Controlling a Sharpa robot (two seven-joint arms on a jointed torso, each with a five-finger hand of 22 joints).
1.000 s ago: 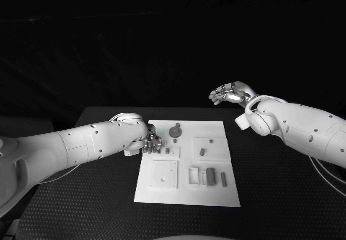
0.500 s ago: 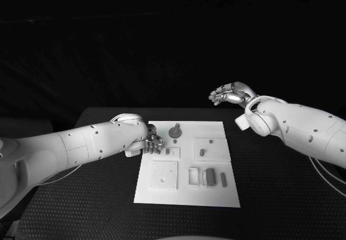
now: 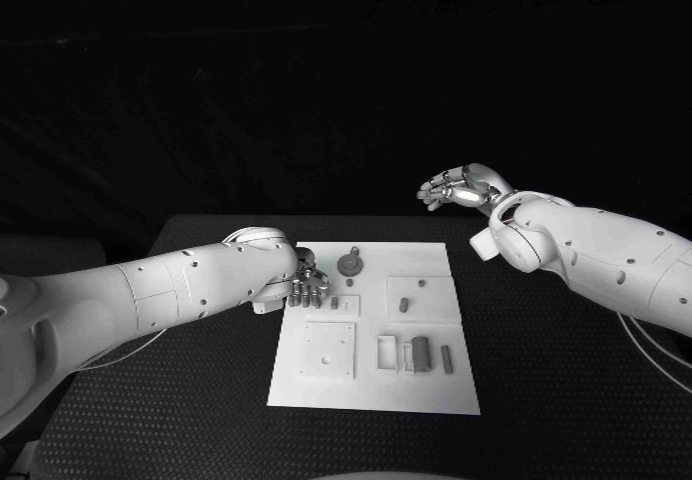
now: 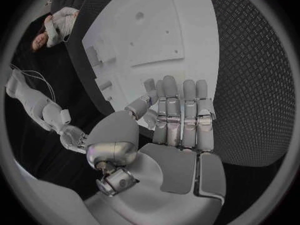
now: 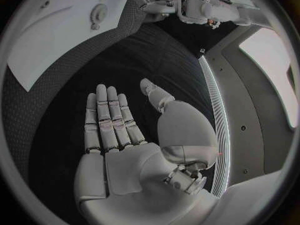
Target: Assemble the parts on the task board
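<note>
Both robot hands are empty with fingers extended, and I worry the left robot hand [image 3: 306, 291], hovering over the board's [image 3: 378, 392] left edge, could knock the small parts [image 3: 333, 301] beside its fingertips.

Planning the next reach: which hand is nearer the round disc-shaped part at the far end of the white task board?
Left. The left hand hovers over the task board's left edge, just beside the round part. The right hand is raised beyond the table's far edge, well away.

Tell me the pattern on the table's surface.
A black woven mesh texture on the table, clearest in the left wrist view.
</note>
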